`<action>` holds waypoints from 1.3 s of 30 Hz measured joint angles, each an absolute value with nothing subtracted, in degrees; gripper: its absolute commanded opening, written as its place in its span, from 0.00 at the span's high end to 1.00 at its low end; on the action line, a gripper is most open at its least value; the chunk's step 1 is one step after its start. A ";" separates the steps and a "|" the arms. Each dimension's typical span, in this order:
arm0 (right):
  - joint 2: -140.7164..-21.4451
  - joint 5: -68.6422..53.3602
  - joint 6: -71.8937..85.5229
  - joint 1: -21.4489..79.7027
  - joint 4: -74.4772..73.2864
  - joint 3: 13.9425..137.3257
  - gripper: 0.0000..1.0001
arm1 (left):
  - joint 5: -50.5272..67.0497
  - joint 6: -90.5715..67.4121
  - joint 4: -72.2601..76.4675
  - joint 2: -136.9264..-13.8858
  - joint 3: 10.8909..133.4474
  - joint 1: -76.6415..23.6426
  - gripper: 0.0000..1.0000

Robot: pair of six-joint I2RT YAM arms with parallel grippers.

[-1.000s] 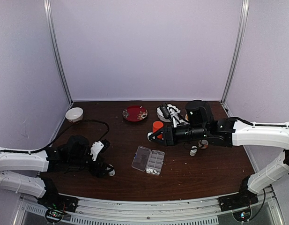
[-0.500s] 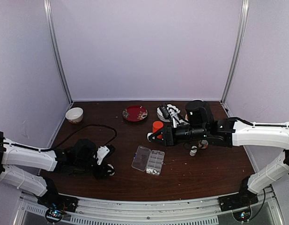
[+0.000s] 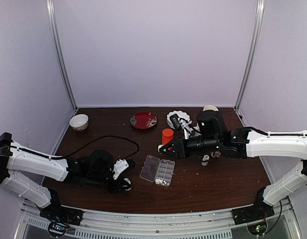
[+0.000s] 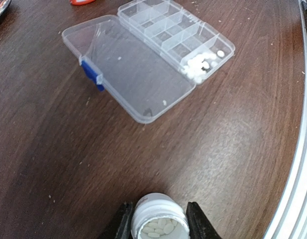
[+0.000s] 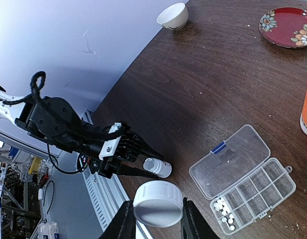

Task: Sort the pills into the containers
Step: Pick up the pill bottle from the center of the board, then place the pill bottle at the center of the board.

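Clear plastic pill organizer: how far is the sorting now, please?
Done: small white tablets lie in cells at one end of the open clear plastic organizer. In hand: the left fingers grip an uncapped white bottle of tablets; the right fingers hold a white cap. Left: the other cells look empty.

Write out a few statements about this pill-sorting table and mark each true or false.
1. The left gripper holds an uncapped white bottle with pills inside. True.
2. The pill organizer is shut. False: its lid lies open, flat on the table.
3. The right gripper holds a white cap. True.
4. Every organizer cell holds pills. False: only cells at one end do; the rest look empty.
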State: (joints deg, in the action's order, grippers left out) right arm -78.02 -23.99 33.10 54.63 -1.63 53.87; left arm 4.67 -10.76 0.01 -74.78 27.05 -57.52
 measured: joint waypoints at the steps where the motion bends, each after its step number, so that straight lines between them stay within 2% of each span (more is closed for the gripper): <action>1: -77.91 -23.90 33.10 54.63 -1.74 53.25 0.79 | 4.86 -10.52 0.19 -75.61 27.81 -58.08 0.74; 16: -68.20 -18.46 31.35 54.61 -6.59 42.46 0.80 | 8.82 -5.61 2.96 -95.98 48.90 -66.39 0.71; 25: -65.80 -15.97 31.33 54.61 -8.51 40.56 0.80 | 11.11 -3.95 -0.95 -98.98 50.98 -66.39 0.67; 26: -65.80 -15.90 31.35 54.61 -8.62 40.29 0.80 | 11.38 -3.88 -1.28 -98.98 51.09 -66.39 0.65; 32: -65.76 -15.33 31.44 54.61 -10.02 38.76 0.80 | 12.80 -3.11 -1.56 -99.63 51.13 -66.39 0.30; 34: -65.58 -15.18 31.46 54.61 -10.44 38.74 0.81 | 13.10 -3.20 -1.58 -99.90 51.13 -66.39 0.26; 39: -64.71 -15.11 31.42 54.61 -10.85 38.74 0.81 | 13.06 -3.44 -1.52 -99.96 51.13 -66.39 0.26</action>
State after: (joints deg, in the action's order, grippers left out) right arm -64.71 -15.11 31.42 54.61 -10.85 38.74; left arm 13.06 -3.44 -1.52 -99.96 51.13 -66.39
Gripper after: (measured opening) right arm 0.294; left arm 0.745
